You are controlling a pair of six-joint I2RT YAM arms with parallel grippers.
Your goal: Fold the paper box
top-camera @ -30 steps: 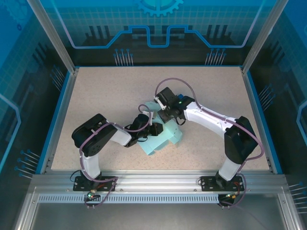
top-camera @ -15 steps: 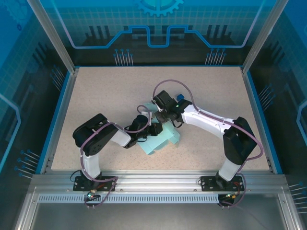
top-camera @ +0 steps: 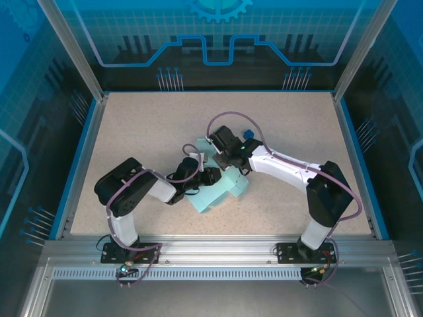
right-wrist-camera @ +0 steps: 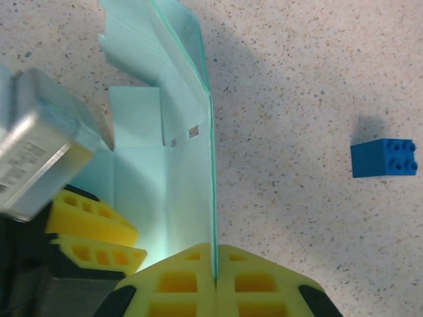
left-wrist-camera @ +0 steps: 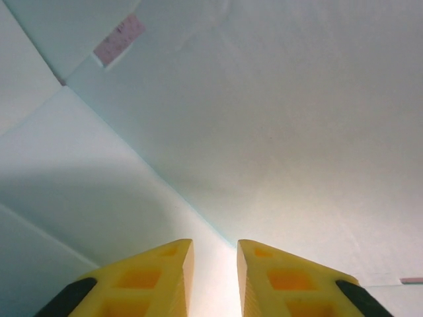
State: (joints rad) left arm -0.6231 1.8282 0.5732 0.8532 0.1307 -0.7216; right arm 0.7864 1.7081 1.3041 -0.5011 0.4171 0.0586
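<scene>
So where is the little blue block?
In the right wrist view the blue block sits by itself on the speckled table, off to the right of the paper box and not touching it.

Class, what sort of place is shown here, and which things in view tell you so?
Probably a robotics lab work cell. An aluminium frame with blue printed panels encloses a speckled table, and two arms bolted at its near edge are handling a paper box.

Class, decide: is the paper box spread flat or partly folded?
Partly folded: one panel of the paper box stands upright, pinched by the right gripper.
</scene>
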